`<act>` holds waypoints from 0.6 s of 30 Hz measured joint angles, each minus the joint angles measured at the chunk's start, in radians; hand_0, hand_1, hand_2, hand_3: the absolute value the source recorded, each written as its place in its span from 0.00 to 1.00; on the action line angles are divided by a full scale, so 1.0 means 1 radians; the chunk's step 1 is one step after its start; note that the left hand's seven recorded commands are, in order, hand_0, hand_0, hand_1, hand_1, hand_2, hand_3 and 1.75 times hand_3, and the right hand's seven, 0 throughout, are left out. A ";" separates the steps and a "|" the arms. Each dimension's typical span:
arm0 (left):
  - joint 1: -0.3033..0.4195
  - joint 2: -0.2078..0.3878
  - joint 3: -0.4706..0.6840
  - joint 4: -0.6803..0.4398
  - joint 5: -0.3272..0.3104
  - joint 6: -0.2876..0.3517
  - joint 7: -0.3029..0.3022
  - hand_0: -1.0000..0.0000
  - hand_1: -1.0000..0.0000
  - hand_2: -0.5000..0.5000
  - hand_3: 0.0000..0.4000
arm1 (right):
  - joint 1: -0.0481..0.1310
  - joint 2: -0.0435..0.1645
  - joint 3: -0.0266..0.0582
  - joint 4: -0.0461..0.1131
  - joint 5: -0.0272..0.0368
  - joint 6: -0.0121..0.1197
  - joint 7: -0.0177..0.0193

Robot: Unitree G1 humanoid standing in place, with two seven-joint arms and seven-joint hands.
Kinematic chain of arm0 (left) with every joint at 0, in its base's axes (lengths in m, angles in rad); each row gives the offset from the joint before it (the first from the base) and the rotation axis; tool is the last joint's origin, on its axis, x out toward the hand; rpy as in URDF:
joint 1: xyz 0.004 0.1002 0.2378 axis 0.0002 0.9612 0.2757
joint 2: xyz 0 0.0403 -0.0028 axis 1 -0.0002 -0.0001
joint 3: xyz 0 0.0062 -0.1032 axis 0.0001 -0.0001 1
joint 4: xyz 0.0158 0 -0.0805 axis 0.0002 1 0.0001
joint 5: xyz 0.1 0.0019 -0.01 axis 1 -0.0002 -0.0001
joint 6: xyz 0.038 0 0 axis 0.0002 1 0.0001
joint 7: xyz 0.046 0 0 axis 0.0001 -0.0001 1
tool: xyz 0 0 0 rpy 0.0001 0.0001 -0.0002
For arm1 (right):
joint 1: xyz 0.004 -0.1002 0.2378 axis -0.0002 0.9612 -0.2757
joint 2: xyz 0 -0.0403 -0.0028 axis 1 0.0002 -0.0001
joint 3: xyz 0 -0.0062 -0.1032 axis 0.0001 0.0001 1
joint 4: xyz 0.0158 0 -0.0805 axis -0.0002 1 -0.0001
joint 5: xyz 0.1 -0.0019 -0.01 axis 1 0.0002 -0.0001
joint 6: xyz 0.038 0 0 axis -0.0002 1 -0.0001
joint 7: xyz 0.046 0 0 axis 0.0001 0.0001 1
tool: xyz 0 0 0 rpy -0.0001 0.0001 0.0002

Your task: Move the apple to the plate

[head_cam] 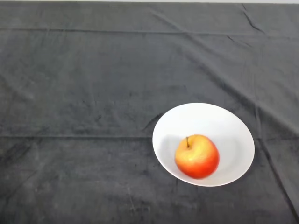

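Red-yellow apple [196, 157] stem-up inside the white plate [219, 119] on the dark cloth [84, 93].

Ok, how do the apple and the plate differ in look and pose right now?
The apple is red and yellow; the plate is plain white. The apple is the smaller of the two and sits inside the plate, toward its near side, while the plate rests on the dark cloth. The apple stands stem up; the plate lies open side up. Both have round outlines.
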 measured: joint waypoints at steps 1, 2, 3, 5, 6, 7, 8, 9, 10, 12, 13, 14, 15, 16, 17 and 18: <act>0.000 0.000 0.010 0.000 -0.007 0.005 0.000 1.00 1.00 0.50 0.00 | 0.000 0.000 0.0000 0.000 0.0000 0.000 0.0000; 0.000 0.000 0.024 0.000 -0.012 0.010 0.000 1.00 1.00 0.50 0.00 | 0.000 0.000 0.0000 0.000 0.0000 0.000 0.0000; 0.000 0.000 0.036 0.000 -0.019 0.014 0.000 1.00 1.00 0.50 0.00 | 0.000 0.000 0.0000 0.000 0.0000 0.000 0.0000; 0.000 0.000 0.053 0.000 -0.035 0.026 0.001 1.00 1.00 0.50 0.00 | 0.000 0.000 0.0000 0.000 0.0000 0.000 0.0000; 0.000 0.000 0.062 0.000 -0.042 0.030 0.000 1.00 1.00 0.50 0.00 | 0.000 0.000 0.0000 0.000 0.0000 0.000 0.0000; 0.000 0.000 0.075 0.000 -0.047 0.035 0.001 1.00 1.00 0.50 0.00 | 0.000 0.000 0.0000 0.000 0.0000 0.000 0.0000; 0.000 0.000 0.082 0.000 -0.049 0.040 0.001 1.00 1.00 0.50 0.00 | 0.000 0.000 0.0000 0.000 0.0000 0.000 0.0000; 0.000 0.000 0.084 0.000 -0.050 0.043 0.000 1.00 1.00 0.50 0.00 | 0.000 0.000 0.0000 0.000 0.0000 0.000 0.0000; 0.000 0.000 0.087 0.000 -0.053 0.048 0.000 1.00 1.00 0.50 0.00 | 0.000 0.000 0.0001 0.000 0.0000 0.000 0.0000; 0.000 0.000 0.104 0.000 -0.065 0.056 0.000 1.00 1.00 0.50 0.00 | 0.000 0.001 0.0001 0.000 0.0000 0.000 0.0000; 0.000 0.000 0.118 0.000 -0.070 0.059 0.000 1.00 1.00 0.50 0.00 | 0.000 0.001 0.0000 0.000 0.0000 0.000 0.0000; 0.000 0.000 0.121 0.000 -0.072 0.059 0.000 1.00 1.00 0.50 0.00 | 0.001 0.001 0.0000 0.000 0.0000 0.000 0.0000; 0.000 0.000 0.121 0.000 -0.075 0.059 -0.001 1.00 1.00 0.50 0.00 | 0.001 0.001 0.0000 0.000 0.0000 0.000 0.0000; 0.000 0.000 0.122 0.000 -0.078 0.061 -0.002 1.00 1.00 0.50 0.00 | 0.001 0.001 0.0000 0.000 0.0000 0.000 0.0000; 0.000 0.000 0.126 0.000 -0.080 0.062 -0.004 1.00 1.00 0.50 0.00 | 0.001 0.001 0.0001 0.000 0.0000 0.000 0.0000; 0.000 0.000 0.131 0.000 -0.081 0.065 -0.006 1.00 1.00 0.50 0.00 | 0.001 0.001 0.0000 0.000 0.0000 0.000 0.0000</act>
